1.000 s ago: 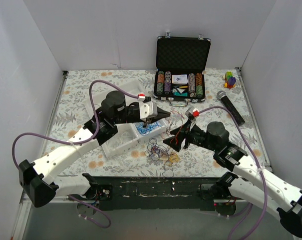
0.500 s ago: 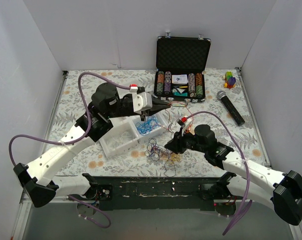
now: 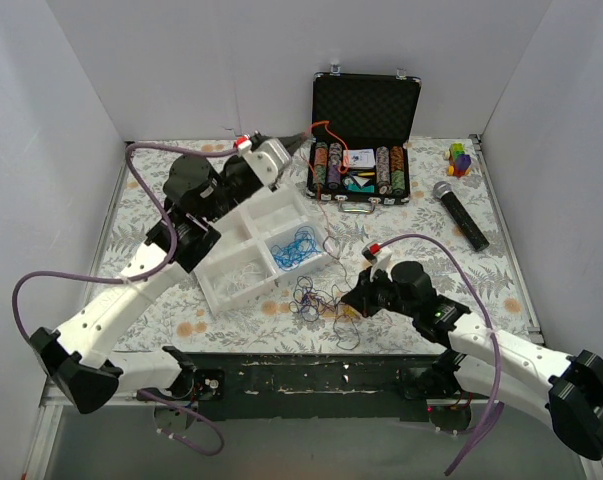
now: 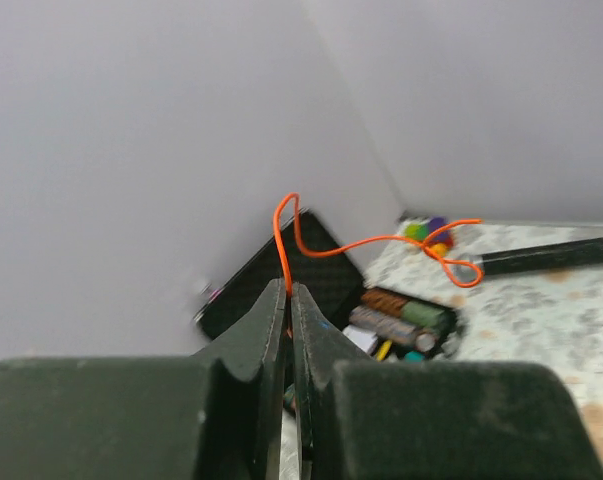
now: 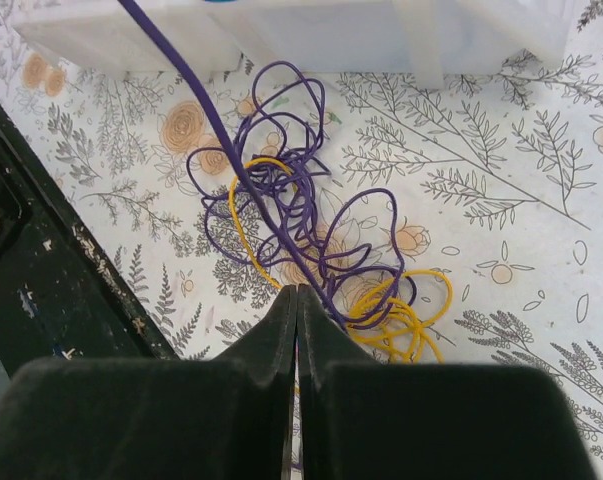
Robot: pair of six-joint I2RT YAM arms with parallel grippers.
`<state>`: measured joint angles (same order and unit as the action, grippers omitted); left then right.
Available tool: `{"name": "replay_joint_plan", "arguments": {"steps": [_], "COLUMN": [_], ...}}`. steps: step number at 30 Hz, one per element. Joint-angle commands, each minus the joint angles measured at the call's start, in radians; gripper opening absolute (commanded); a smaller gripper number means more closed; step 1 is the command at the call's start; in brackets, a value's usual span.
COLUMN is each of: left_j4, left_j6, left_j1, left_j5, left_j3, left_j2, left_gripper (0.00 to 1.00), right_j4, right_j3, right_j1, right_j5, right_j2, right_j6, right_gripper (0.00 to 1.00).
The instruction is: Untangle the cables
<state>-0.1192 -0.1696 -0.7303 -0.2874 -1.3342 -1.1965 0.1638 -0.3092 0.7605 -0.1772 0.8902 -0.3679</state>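
1. We find the left gripper (image 4: 288,290) raised above the far part of the table (image 3: 486,285), near the open chip case (image 3: 366,105); its jaws are pressed together and pinch an orange cable (image 4: 381,240).
2. The orange cable rises from the fingertips, bends into a loop, and runs on through the air to a small knot-like curl at its far end; in the overhead view it arches over the left edge of the chip case.
3. We find the right gripper (image 5: 297,290) low over the near part of the table; its jaws are fully closed, tip against tip.
4. The fingertips of the right gripper sit at the edge of the tangle of cables (image 3: 314,296); we cannot tell whether a strand is caught between them.
5. The tangle consists of purple loops with yellow strands (image 5: 406,318) mixed in; it lies on the flowered table surface, just in front of the white tray (image 3: 231,272).
6. One long purple strand (image 5: 193,95) runs from the tangle, close beside the right fingertip, up past the tray wall.
7. A bundle of blue cables (image 3: 298,246) lies inside one compartment of the white tray.
8. A microphone (image 3: 461,214) lies to the right, well apart from the tangle.
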Motion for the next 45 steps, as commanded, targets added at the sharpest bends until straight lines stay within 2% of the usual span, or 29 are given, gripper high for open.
{"name": "replay_joint_plan", "arguments": {"steps": [1, 7, 10, 14, 18, 19, 20, 23, 25, 28, 32, 36, 45], "left_j4": [-0.031, -0.111, -0.125, -0.053, 0.016, 0.019, 0.021, 0.024, 0.024, 0.023, 0.023, 0.023, 0.016], "left_j6": [-0.053, -0.119, -0.191, -0.251, -0.31, -0.336, -0.362, -0.427, -0.471, -0.531, -0.579, -0.608, -0.62], "left_j1": [0.161, 0.33, 0.387, 0.416, 0.416, 0.414, 0.408, 0.388, 0.376, 0.356, 0.338, 0.315, 0.201], "left_j5": [0.1, 0.013, -0.036, -0.24, -0.56, -0.619, -0.672, -0.757, -0.791, -0.823, -0.843, -0.852, -0.806], "left_j3": [0.02, 0.075, 0.031, -0.051, -0.086, -0.092, -0.097, -0.121, -0.149, -0.18, -0.175, -0.154, -0.194], "left_j2": [-0.093, -0.207, -0.265, -0.278, -0.221, -0.204, -0.19, -0.141, -0.121, -0.088, -0.042, -0.018, -0.029], "left_gripper": [0.0, 0.0, 0.0, 0.0, 0.0, 0.0, 0.0, 0.0, 0.0, 0.0, 0.0, 0.0, 0.0], "right_j4": [0.022, 0.005, -0.003, -0.003, 0.017, 0.022, 0.025, 0.011, 0.002, 0.002, 0.011, 0.081, 0.12], "right_j3": [0.005, -0.005, -0.007, -0.004, 0.005, 0.001, -0.005, -0.053, -0.102, -0.166, -0.228, -0.269, -0.386], "right_j1": [0.003, 0.003, 0.002, 0.002, 0.002, 0.002, 0.002, 0.002, 0.002, 0.002, 0.002, 0.003, 0.017], "right_j5": [0.021, 0.022, 0.022, 0.015, -0.001, -0.004, -0.002, 0.022, 0.031, 0.031, 0.059, -0.01, -0.169], "right_j2": [-0.053, -0.094, -0.096, -0.068, -0.036, -0.039, -0.048, -0.065, -0.059, -0.039, -0.06, -0.074, 0.082], "right_j6": [-0.022, -0.014, -0.006, 0.001, -0.005, -0.006, -0.006, 0.012, 0.024, 0.041, 0.073, 0.133, 0.184], "right_gripper": [0.02, 0.02, 0.02, 0.01, 0.01, 0.04, 0.11, 0.44, 0.53, 0.59, 0.61, 0.62, 0.61]}}
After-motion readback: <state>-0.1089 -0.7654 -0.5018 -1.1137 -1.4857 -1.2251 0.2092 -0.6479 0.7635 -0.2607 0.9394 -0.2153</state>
